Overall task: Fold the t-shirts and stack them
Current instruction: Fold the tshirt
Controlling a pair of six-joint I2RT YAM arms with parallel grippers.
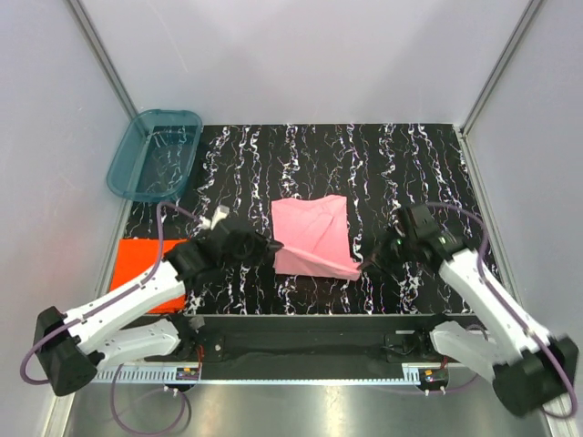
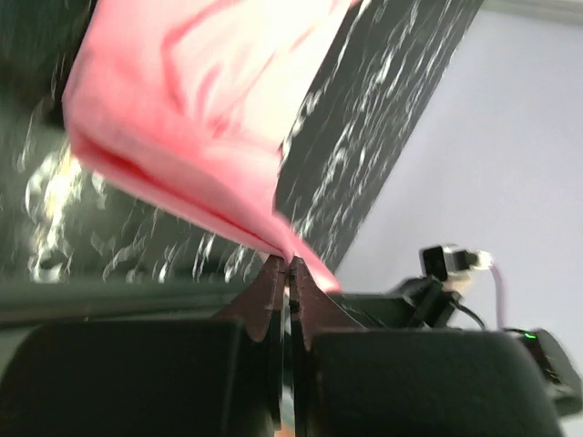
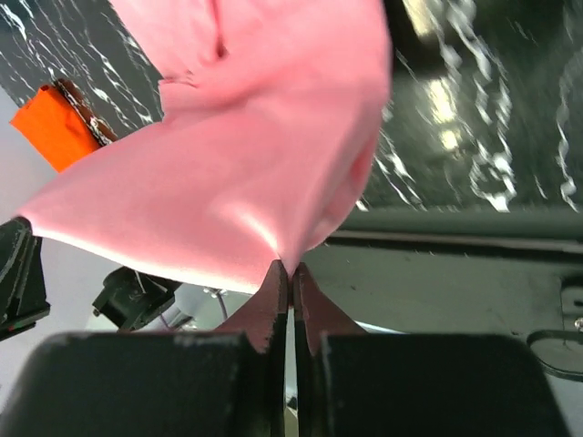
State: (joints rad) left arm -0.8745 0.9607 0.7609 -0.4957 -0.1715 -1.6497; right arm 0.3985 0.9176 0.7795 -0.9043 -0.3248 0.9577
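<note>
The light pink t-shirt [image 1: 311, 232] lies partly folded in the middle of the black marbled table [image 1: 401, 164]. My left gripper [image 1: 276, 246] is shut on its near left corner, and my right gripper [image 1: 364, 265] is shut on its near right corner. Both corners are lifted, so the near edge hangs between them. In the left wrist view the pink cloth [image 2: 182, 109] runs into the shut fingertips [image 2: 273, 271]. In the right wrist view the pink cloth [image 3: 246, 164] does the same. The orange-red t-shirt [image 1: 138, 266] lies folded flat at the table's left edge, partly under my left arm. It also shows in the right wrist view [image 3: 55, 127].
A teal see-through plastic tub [image 1: 155, 155] stands at the far left corner. Grey walls close in the table on three sides. The arm bases and a black rail [image 1: 310, 341] run along the near edge.
</note>
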